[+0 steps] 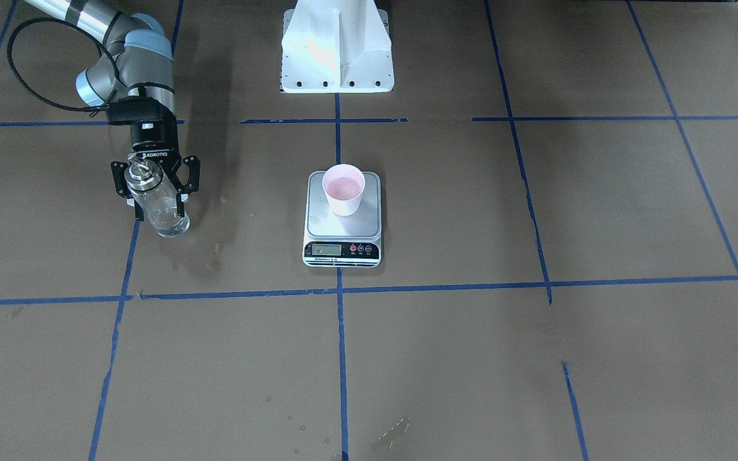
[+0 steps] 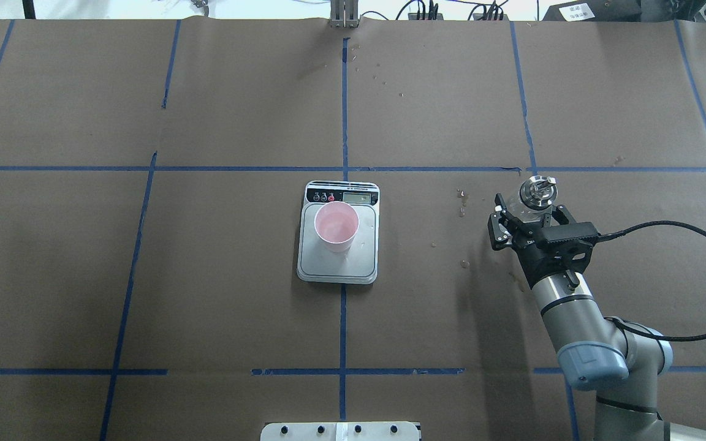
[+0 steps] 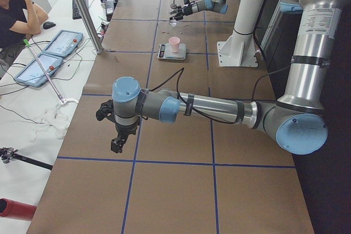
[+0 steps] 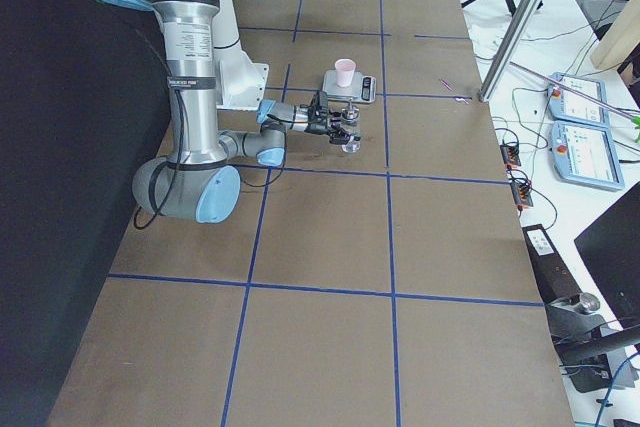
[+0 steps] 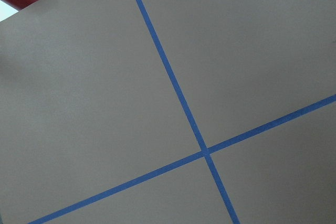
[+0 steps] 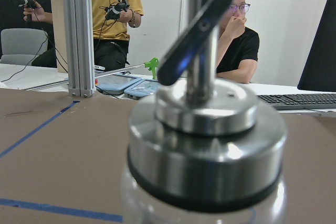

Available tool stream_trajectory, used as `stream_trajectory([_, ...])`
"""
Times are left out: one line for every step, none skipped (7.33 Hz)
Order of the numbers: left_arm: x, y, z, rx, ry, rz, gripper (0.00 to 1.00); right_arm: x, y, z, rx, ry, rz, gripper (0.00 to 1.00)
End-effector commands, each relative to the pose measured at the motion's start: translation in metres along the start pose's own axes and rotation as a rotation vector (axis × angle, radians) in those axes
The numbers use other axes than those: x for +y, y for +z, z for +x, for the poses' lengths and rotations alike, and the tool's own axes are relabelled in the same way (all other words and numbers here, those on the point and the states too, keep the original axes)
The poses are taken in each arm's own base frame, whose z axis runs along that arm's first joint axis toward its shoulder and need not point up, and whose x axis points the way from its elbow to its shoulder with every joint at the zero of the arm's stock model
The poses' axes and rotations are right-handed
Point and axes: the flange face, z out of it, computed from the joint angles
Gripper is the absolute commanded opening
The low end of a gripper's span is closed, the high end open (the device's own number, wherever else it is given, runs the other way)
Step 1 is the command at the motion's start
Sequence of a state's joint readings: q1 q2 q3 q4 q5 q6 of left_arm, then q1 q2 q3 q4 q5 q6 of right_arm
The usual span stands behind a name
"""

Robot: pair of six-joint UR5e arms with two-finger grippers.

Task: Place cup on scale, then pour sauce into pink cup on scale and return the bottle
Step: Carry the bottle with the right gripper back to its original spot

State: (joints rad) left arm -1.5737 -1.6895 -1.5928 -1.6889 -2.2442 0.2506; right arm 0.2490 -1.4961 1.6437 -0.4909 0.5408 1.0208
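Closest of all, the bottle's [image 6: 206,145] metal top looms blurred in my right wrist view. My right gripper [image 1: 160,211] has a finger on each side of its clear glass body; whether they press on it I cannot tell. It is in the air above the brown table [image 1: 471,358], well to the right of the scale [image 1: 324,225]. On that platform sits the pink cup [image 1: 343,191], near the middle. My left gripper [image 3: 117,135] hangs far off left, and I cannot tell how its fingers stand.
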Motion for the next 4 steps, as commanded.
stream_trajectory([0.001,0.0,0.0,0.0,0.0,-0.001,1.0,0.002,0.003,0.028,0.026,-0.01,-0.01,0.0])
stream_trajectory([0.001,0.001,0.001,-0.001,0.0,-0.002,1.0,0.006,0.001,0.041,0.036,-0.027,-0.017,0.0])
stream_trajectory([0.001,0.0,0.0,-0.002,0.001,0.0,1.0,0.009,0.0,0.048,0.042,-0.039,-0.021,0.0])
stream_trajectory([0.0,0.0,0.001,-0.001,0.002,0.0,1.0,0.011,-0.001,0.053,0.044,-0.032,-0.027,0.0])
